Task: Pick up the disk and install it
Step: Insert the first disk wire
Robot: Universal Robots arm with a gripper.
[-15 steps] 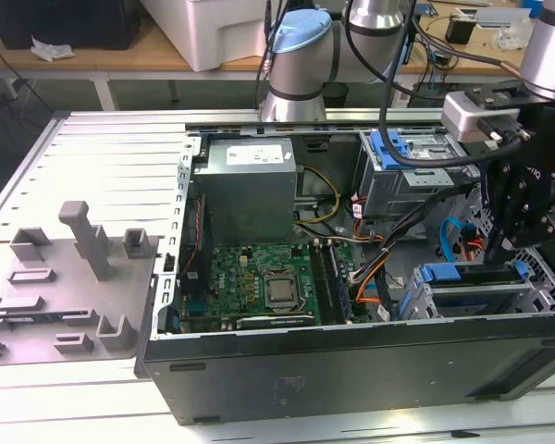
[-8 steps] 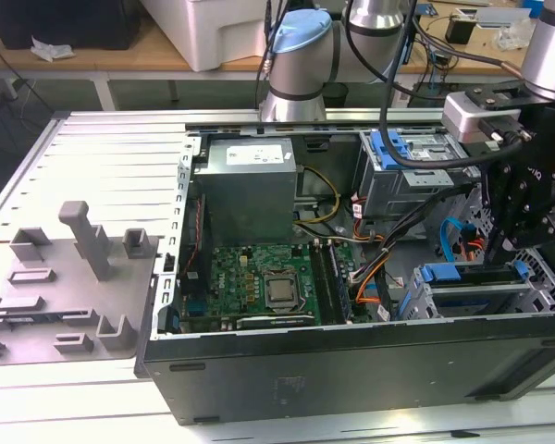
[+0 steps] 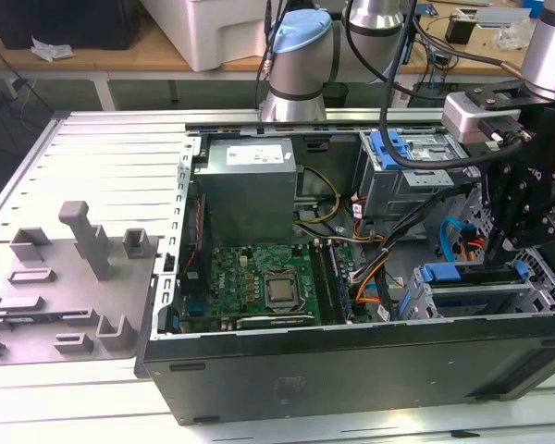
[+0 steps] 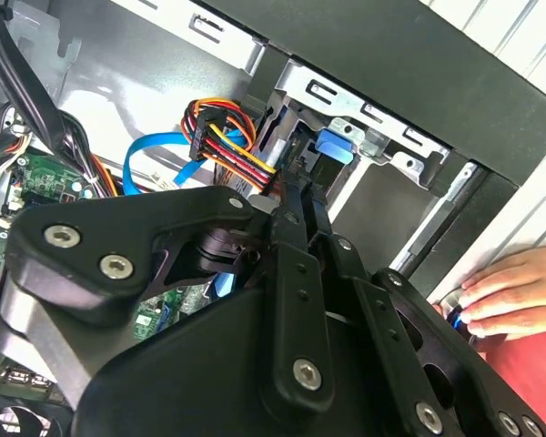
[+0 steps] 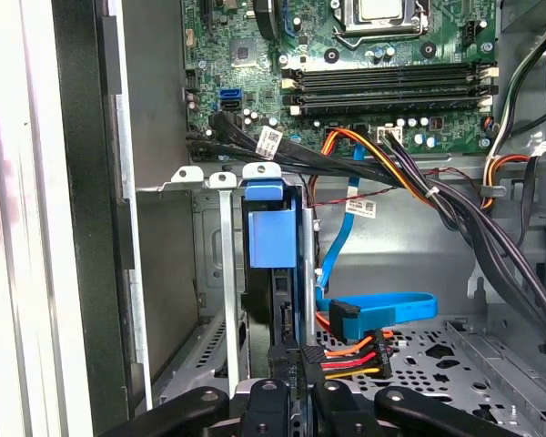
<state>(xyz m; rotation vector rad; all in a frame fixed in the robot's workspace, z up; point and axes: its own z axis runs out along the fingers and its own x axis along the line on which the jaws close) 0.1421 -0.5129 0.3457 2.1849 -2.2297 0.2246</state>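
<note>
Black linkage gripper (image 5: 289, 369): clenched on the near edge of the flat disk framed by a blue plastic caddy (image 5: 271, 232). The disk stands on edge, slotted in the grey metal drive cage (image 5: 214, 273) at a corner of the open black computer case (image 3: 351, 370).

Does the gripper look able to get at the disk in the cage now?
Probably yes: the gripper sits right at the edge of the disk, with nothing between them; the power cables lie off to one side.
</note>
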